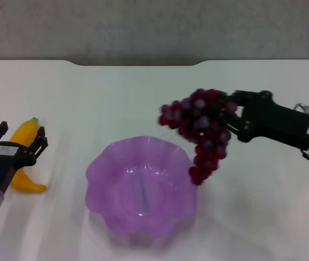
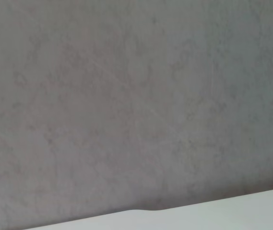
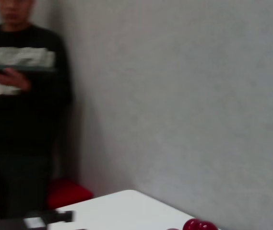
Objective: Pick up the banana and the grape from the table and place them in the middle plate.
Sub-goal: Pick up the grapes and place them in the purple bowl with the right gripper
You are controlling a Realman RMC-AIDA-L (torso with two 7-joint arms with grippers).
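Note:
The grape [image 1: 200, 128], a dark red-purple bunch, hangs in the air from my right gripper [image 1: 231, 117], which is shut on its upper end. Its lower tip dangles just above the right rim of the middle plate [image 1: 105, 179], a translucent purple scalloped bowl at the table's centre. A few grapes show at the edge of the right wrist view [image 3: 198, 225]. The banana [image 1: 26, 157] lies on the white table [image 1: 116, 103] at the far left. My left gripper [image 1: 14, 142] hovers over the banana with its fingers spread open well above it.
The table's far edge has a notch and meets a grey wall [image 2: 136, 96]. A person in dark clothes [image 3: 21, 96] stands beyond the table, beside a red seat [image 3: 66, 194].

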